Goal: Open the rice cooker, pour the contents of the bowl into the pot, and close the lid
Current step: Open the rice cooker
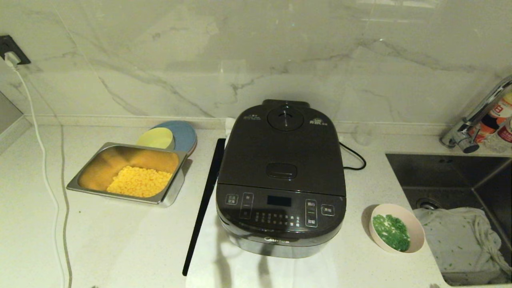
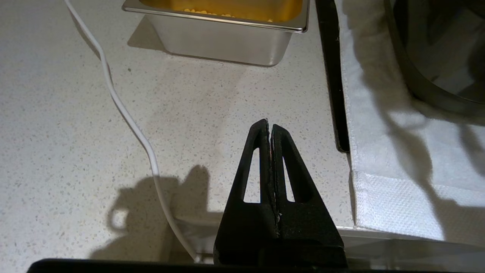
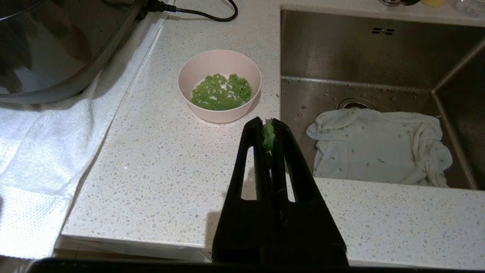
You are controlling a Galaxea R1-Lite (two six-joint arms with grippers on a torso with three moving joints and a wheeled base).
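The dark rice cooker point(image 1: 282, 172) stands mid-counter on a white towel, its lid point(image 1: 280, 148) down, so the pot is hidden. To its right, near the sink, sits the pink-cream bowl point(image 1: 416, 234) holding green chopped bits point(image 1: 391, 232). Neither gripper shows in the head view. My right gripper point(image 3: 268, 122) hovers over the counter's front edge, just short of the bowl point(image 3: 219, 113), shut, with a green scrap point(image 3: 269, 134) stuck between its tips. My left gripper point(image 2: 269, 123) is shut and empty, low over bare counter left of the cooker point(image 2: 435, 83).
A steel tray point(image 1: 176, 188) of corn, a yellow-green bowl point(image 1: 156, 139) and a blue plate point(image 1: 185, 134) lie left of the cooker. A black strip point(image 1: 204, 200) edges the towel point(image 1: 208, 256). The sink point(image 1: 448, 176) holds a cloth point(image 1: 460, 240). A white cable point(image 1: 44, 160) trails at left.
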